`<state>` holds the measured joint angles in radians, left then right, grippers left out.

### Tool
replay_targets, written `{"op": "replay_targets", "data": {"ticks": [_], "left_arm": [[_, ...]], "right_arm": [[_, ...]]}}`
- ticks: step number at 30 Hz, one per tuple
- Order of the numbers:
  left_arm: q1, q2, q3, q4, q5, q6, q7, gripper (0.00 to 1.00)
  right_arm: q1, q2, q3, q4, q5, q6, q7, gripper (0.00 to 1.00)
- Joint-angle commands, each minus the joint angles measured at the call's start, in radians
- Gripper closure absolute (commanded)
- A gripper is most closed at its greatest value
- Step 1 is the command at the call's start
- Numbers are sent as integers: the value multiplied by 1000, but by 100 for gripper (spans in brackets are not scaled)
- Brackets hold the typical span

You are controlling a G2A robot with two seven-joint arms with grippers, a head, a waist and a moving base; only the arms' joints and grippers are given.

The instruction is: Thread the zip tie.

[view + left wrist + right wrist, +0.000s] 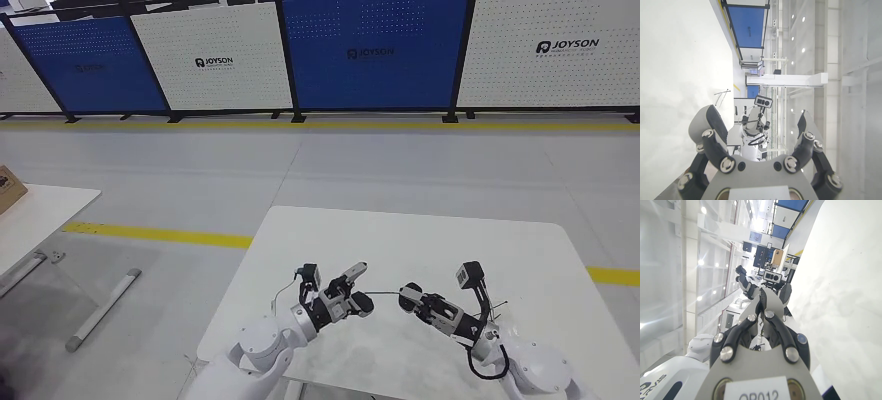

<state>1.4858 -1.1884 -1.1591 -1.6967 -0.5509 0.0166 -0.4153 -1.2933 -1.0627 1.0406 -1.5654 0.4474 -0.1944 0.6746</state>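
Closest to the left wrist camera, the left jaws stood spread wide, with nothing between their black pads (715, 121). Across the gap, the right jaws were pressed together. From above they appeared to pinch one end of the thin black plastic zip tie (385, 293). It stretched level in the air between the two arms, above the white rectangular worktop (420, 235), and its free end reached the left jaws. Which end was head and which tail could not be told. Doing this step well probably meant closing the left jaws squarely on the free end, close to the tip, with the right grip firm, so the strap could bend without twisting. Several spare black zip ties (721, 95) lay loose on the worktop near the right arm.
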Motion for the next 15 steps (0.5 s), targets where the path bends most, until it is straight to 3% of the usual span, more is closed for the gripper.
{"op": "replay_targets", "data": {"ticks": [1, 9, 15], "left_arm": [[-16, -4, 20, 14, 4, 8, 19, 0], [-16, -4, 22, 12, 7, 3, 19, 0], [-22, -9, 53, 24, 25, -79, 2, 0]], "right_arm": [[0, 0, 0, 0, 0, 0, 0, 100], [-3, -1, -1, 0, 1, 9, -8, 100], [21, -12, -22, 17, -6, 38, -18, 100]]}}
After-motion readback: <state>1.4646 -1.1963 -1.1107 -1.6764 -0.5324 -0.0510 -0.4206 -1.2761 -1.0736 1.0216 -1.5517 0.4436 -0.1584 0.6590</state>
